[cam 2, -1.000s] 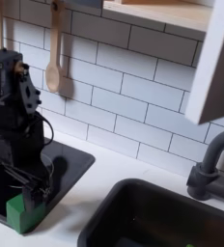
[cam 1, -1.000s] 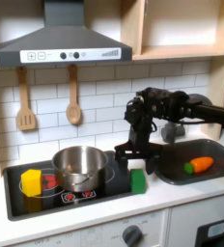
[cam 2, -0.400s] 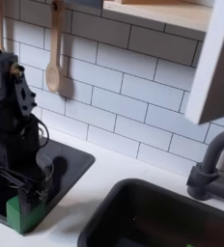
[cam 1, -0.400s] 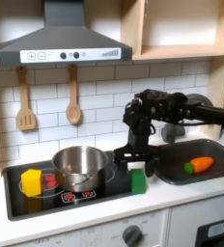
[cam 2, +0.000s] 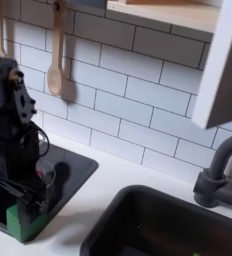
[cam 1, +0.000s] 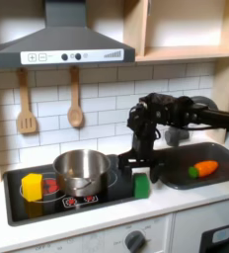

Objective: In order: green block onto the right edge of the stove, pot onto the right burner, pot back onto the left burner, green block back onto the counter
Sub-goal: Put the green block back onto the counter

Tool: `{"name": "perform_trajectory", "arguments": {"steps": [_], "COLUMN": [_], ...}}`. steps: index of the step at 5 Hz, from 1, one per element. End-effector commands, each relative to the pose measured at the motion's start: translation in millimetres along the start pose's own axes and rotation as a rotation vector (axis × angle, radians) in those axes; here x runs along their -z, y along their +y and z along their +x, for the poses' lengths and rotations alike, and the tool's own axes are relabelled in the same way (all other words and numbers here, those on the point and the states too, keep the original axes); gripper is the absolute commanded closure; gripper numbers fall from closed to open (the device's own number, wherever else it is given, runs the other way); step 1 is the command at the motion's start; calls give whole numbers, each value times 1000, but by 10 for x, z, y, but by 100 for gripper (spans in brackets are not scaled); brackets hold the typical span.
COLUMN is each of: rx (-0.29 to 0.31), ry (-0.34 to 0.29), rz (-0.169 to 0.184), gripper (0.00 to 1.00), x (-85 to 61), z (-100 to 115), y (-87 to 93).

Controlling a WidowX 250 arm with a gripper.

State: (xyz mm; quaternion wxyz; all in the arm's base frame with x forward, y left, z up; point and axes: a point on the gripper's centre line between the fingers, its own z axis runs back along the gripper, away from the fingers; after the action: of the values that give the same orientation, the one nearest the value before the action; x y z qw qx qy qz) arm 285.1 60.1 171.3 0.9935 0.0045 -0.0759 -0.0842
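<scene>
On the stove's [cam 1: 107, 194] right edge, in the first exterior view, the green block [cam 1: 142, 185] stands upright beside the sink [cam 1: 174, 170], with the gripper [cam 1: 140, 164] hanging right above it; I cannot tell whether the fingers are clamped or released. The pot [cam 1: 82, 169] sits on the left burner, a yellow block [cam 1: 32, 185] at the far left, and a toy carrot [cam 1: 202, 169] lies in the basin. The second exterior view brings the black arm close, with the green block [cam 2: 22, 223] low between its fingers, plus a wooden spoon [cam 2: 55, 58] and grey faucet [cam 2: 220, 176].
</scene>
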Motion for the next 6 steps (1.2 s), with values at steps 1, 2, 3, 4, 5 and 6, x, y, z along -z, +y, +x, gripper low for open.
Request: {"name": "perform_trajectory", "arguments": {"steps": [1, 2, 3, 4, 5, 6], "rx": [-13, -5, -5, -6, -12, -24], "ry": [-1, -3, -10, -24, -28, -19], "rz": [6, 2, 9, 17, 24, 26], "gripper": [0, 0, 0, 0, 0, 0], "x": [58, 107, 117, 111, 120, 154], "z": [-6, 25, 34, 66, 86, 93], "y": [-14, -78, -90, -83, -73, -57]}}
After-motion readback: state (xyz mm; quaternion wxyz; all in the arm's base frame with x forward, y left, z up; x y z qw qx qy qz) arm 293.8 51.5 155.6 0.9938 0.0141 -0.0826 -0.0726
